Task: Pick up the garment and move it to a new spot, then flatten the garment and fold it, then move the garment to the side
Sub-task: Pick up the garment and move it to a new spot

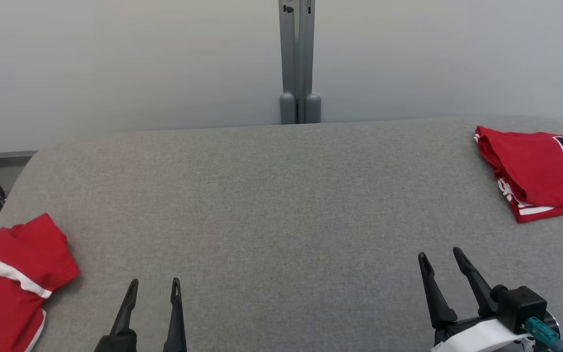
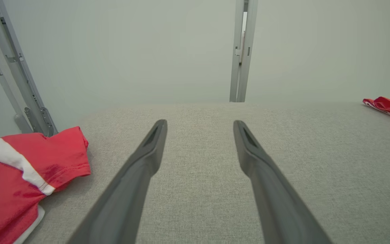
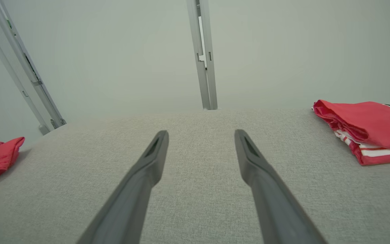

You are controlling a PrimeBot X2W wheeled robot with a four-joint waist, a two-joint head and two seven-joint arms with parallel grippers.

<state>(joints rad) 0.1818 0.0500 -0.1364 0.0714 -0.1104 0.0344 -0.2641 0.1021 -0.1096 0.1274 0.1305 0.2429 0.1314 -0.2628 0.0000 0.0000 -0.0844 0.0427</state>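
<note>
Left fingers and right fingers spread, empty, above the tabletop.
Watch the crumpled red garment at lower left, partly out of frame: pinch just its sleeve and you'll likely drag it bunched or drop it. Don't let an arm stray to the folded red garment, upper right.

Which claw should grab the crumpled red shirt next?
The left claw, probably. It is open and sits close to the crumpled red shirt on the left side of the table. The right claw, also open, is far across, nearer the folded red shirt.
</note>
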